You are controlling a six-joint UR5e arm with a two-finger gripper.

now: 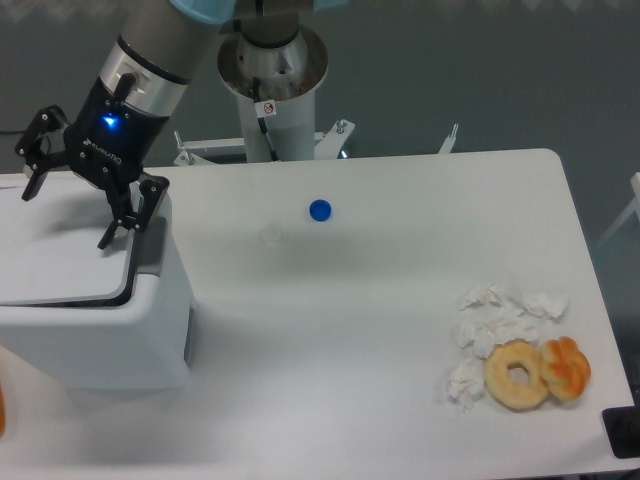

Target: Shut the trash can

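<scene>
The trash can (110,335) is a big white boxy bin at the left edge of the table. Its flat white lid (55,250) lies nearly level in the top opening, with only a thin dark gap along its right and front edges. My gripper (65,215) hangs just over the back part of the lid. It is open, fingers spread wide, one fingertip (30,185) at the left and the other (108,240) near the lid's right edge. Nothing is between them.
A small blue cap (319,210) lies mid-table. At the right front sit crumpled white tissues (495,320), a plain donut (516,374) and an orange pastry (566,367). The arm's base column (272,90) stands behind the table.
</scene>
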